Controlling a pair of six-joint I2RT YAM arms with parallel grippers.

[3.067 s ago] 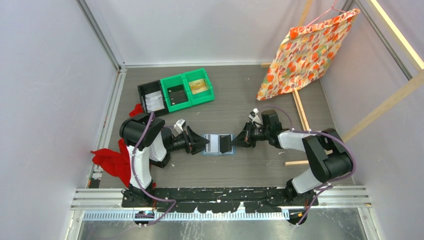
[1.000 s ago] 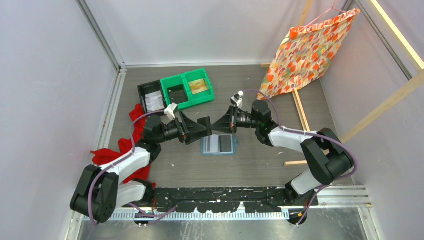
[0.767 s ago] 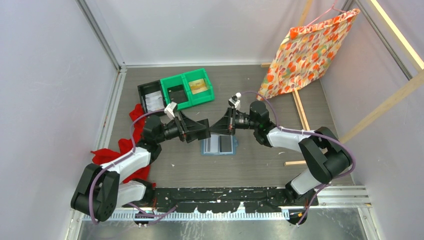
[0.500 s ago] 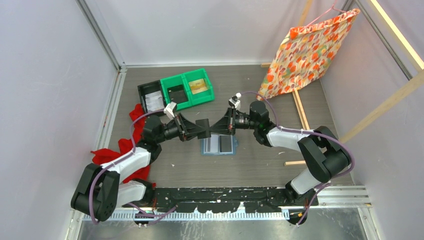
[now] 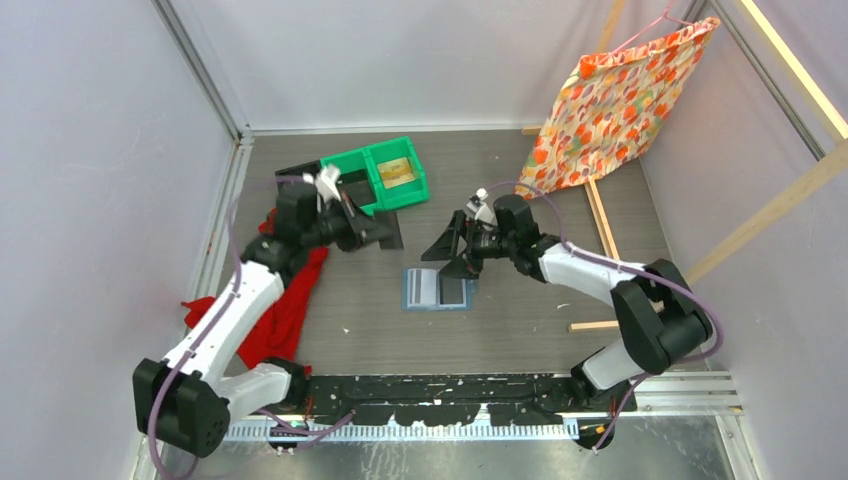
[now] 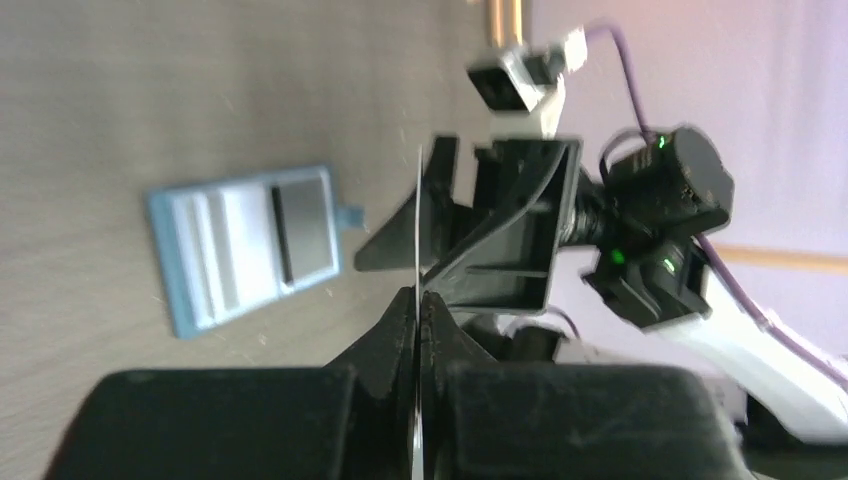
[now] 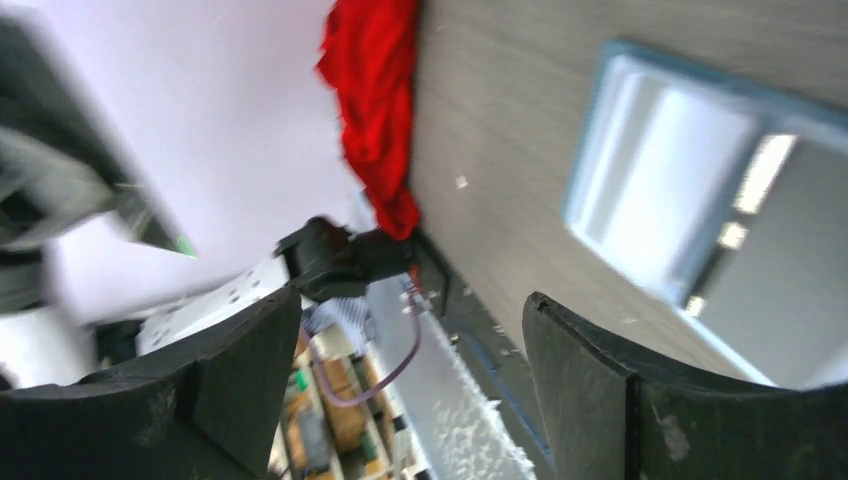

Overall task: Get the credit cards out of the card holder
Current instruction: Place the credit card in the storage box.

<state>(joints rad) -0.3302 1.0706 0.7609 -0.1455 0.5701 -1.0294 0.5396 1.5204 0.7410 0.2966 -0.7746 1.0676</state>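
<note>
Lying at the far left of the bench (image 5: 520,190), a red cloth (image 5: 275,315) sits under the left arm, which has swung away from the middle toward the bins (image 5: 378,178) since half a second ago. Its left pincer (image 5: 385,232) is clamped on a dark card (image 5: 388,230); the wrist view shows that card edge-on as a thin line pinched between closed fingers (image 6: 400,320). So the hand-over seen a moment earlier looks finished, and one card is on its way to a bin, by my reading.

Further right, the holder (image 5: 437,288) lies open and flat mid-bench, a dark card (image 5: 455,291) in its right half and a pale one (image 5: 424,288) in its left, so more work likely remains. The right pincer (image 5: 447,257) hovers just above the holder's far edge, spread wide and empty, having let go and dropped lower.

Room is good: bare bench surrounds the holder on all sides, the arms are now well apart, and a wooden frame (image 5: 600,220) with patterned cloth (image 5: 610,105) stands off at the far right.
</note>
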